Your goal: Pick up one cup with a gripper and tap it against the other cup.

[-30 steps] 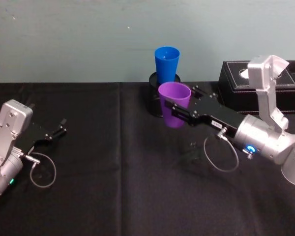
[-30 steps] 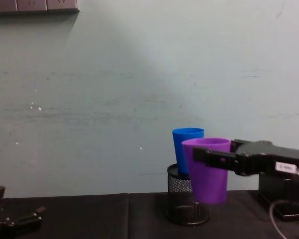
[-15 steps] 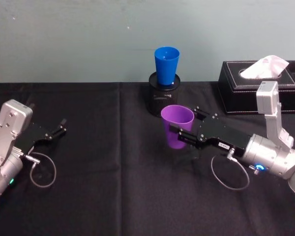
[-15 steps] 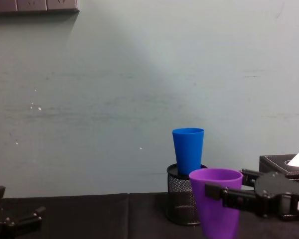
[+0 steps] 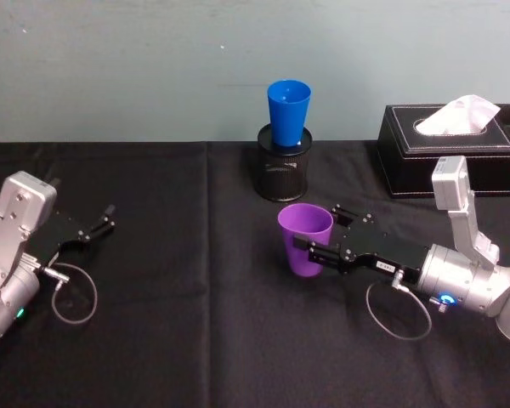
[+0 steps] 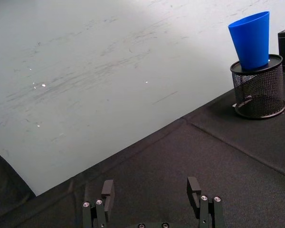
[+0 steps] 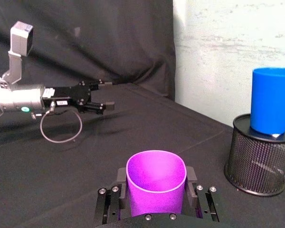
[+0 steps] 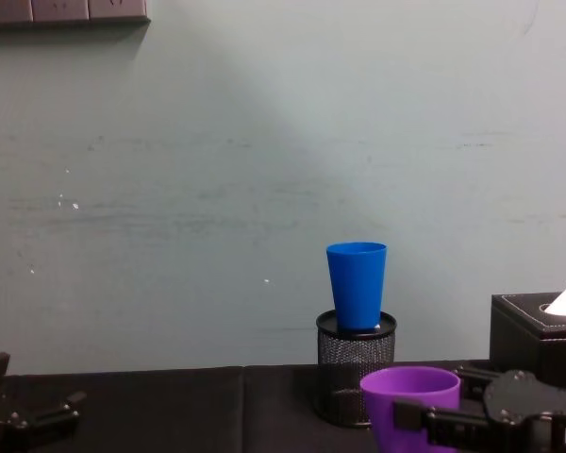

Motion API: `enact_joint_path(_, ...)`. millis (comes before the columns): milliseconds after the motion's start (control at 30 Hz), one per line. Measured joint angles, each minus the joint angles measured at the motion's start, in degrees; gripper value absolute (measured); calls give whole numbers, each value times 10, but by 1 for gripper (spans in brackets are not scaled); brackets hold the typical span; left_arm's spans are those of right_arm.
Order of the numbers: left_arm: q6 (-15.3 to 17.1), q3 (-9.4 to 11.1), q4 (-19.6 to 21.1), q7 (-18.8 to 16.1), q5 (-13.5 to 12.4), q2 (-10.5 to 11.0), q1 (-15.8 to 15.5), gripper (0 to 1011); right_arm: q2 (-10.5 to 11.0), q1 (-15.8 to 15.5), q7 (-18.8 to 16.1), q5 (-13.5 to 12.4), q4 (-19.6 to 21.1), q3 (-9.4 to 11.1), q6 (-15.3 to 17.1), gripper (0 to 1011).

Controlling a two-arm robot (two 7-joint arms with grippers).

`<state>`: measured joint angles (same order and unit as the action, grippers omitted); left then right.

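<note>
Grip: right gripper (image 5: pixel 316 231) pinching the purple cup (image 5: pixel 305 241), one black finger on the near side of its wall and one on the far side, just under the rim; fingers spread no wider than the cup.
Purple cup: upright, mouth up, a little right of the middle of the black cloth (image 5: pixel 195 306); resting on the cloth or just above it, cannot tell which; well apart from the other cup and nearer than it.
Right arm (image 5: pixel 463 285): silver-grey, low and almost level, reaching from the near right toward the left; blue ring light (image 5: pixel 444 299) lit at the wrist.
Left gripper (image 5: pixel 104 219): at the left of the cloth, fingers spread with nothing between them, pointing right and slightly far; parked on its silver arm.
Pen holder (image 5: pixel 283 174): black wire mesh, standing far centre, close to the wall.
Blue cup (image 5: pixel 288 110): upright, mouth up, base standing on the flat closed top of the pen holder.
Tissue box (image 5: pixel 459 161): black, far right, white tissue poking from the top.
</note>
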<state>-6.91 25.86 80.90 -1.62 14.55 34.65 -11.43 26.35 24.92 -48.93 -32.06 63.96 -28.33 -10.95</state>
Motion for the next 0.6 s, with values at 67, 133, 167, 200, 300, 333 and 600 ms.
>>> enact_joint_path(67,0,0,0,0,0,0,0,1000,0,1,0,2,-5,-3,0,719)
enact_joint_path(133,0,0,0,0,0,0,0,1000,0,2,0,3,-7,-3,0,719)
enact_joint_path(167,0,0,0,0,0,0,0,1000,-1,3,0,4,-9,-4,0,718)
enact_joint_path(200,0,0,0,0,0,0,0,1000,-1,3,1,4,-10,-5,0,719)
enact_joint_path(300,0,0,0,0,0,0,0,1000,-1,4,2,7,-11,-7,0,718)
enact_joint_path(333,0,0,0,0,0,0,0,1000,-1,5,2,10,-12,-8,0,718)
enact_joint_path(600,0,0,0,0,0,0,0,1000,-2,6,5,15,-16,-12,-1,719)
